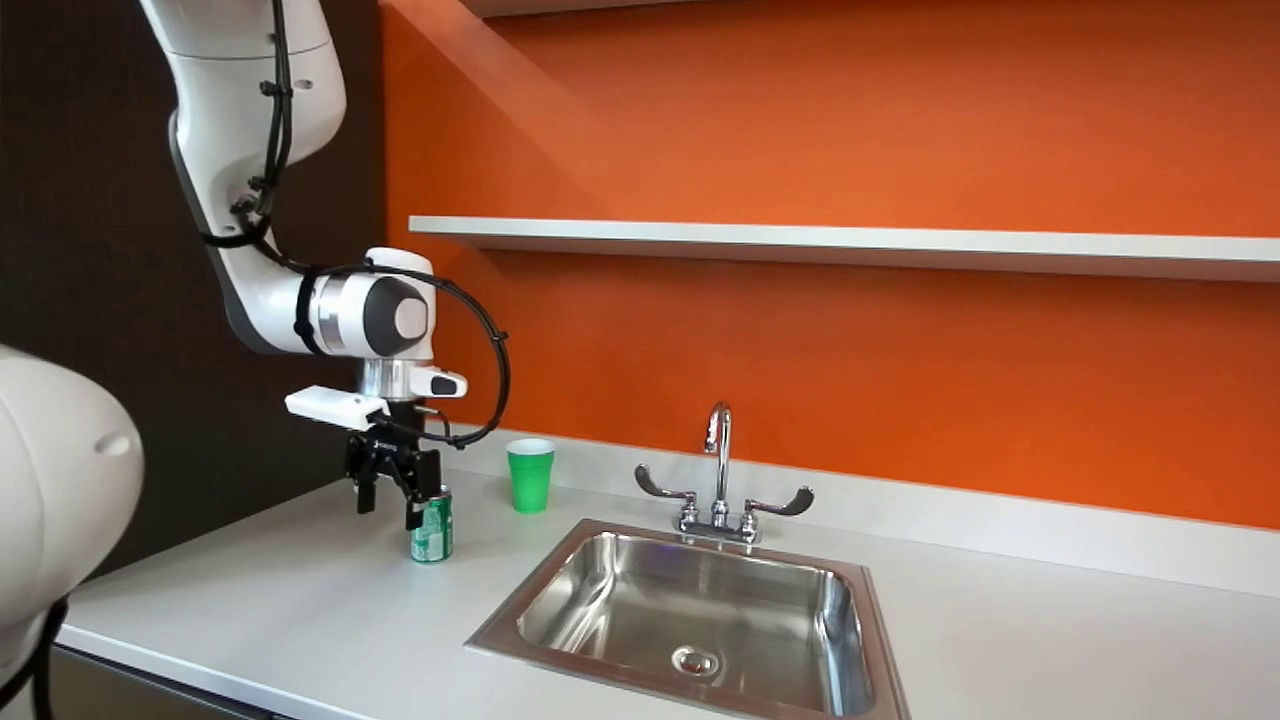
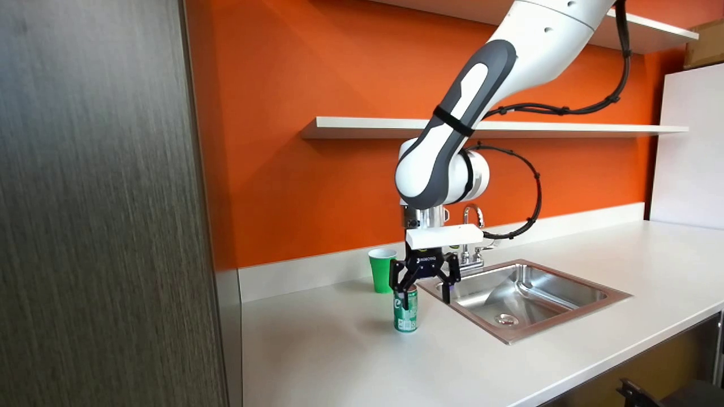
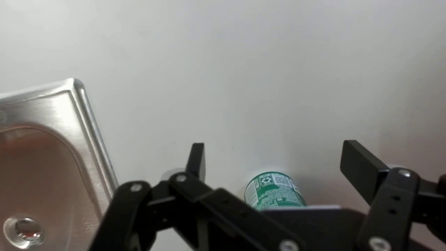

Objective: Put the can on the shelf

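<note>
Jaws: you're holding them wide apart, gripping nothing.
Can (image 1: 433, 532): standing upright near them, left of the sink (image 1: 740, 610).

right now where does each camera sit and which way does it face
An exterior view: beside the arm, facing the shelf and sink; arm and fingers show.
An exterior view: near the dark panel, facing the wall at a slant; arm and fingers show.
Wrist view: on the wrist, facing down at counter and can; fingers show.
Both exterior views share shelf, sink, can, cup.
</note>
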{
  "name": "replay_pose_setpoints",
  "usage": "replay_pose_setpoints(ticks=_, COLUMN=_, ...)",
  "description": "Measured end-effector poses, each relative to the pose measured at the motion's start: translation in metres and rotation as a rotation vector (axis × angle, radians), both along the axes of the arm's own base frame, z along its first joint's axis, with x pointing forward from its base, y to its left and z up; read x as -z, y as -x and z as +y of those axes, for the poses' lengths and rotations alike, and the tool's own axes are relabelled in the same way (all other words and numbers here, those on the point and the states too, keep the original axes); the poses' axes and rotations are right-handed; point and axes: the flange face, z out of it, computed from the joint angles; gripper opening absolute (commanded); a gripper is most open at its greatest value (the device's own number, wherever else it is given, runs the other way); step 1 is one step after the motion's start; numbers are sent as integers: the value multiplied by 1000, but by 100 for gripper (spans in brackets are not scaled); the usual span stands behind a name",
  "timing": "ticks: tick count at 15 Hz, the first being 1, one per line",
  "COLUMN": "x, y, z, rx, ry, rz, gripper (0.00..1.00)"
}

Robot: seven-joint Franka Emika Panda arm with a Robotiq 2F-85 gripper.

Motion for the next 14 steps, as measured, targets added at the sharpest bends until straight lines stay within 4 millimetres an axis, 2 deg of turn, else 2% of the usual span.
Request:
replay_pose_setpoints(ticks=7, x=15, y=-17, z=1, rx=9, ry=-8, rz=0, gripper=100)
replay_pose_setpoints(ticks=14, x=18, y=-26, z=0, rx=15, ry=-9, rz=-6, gripper=100)
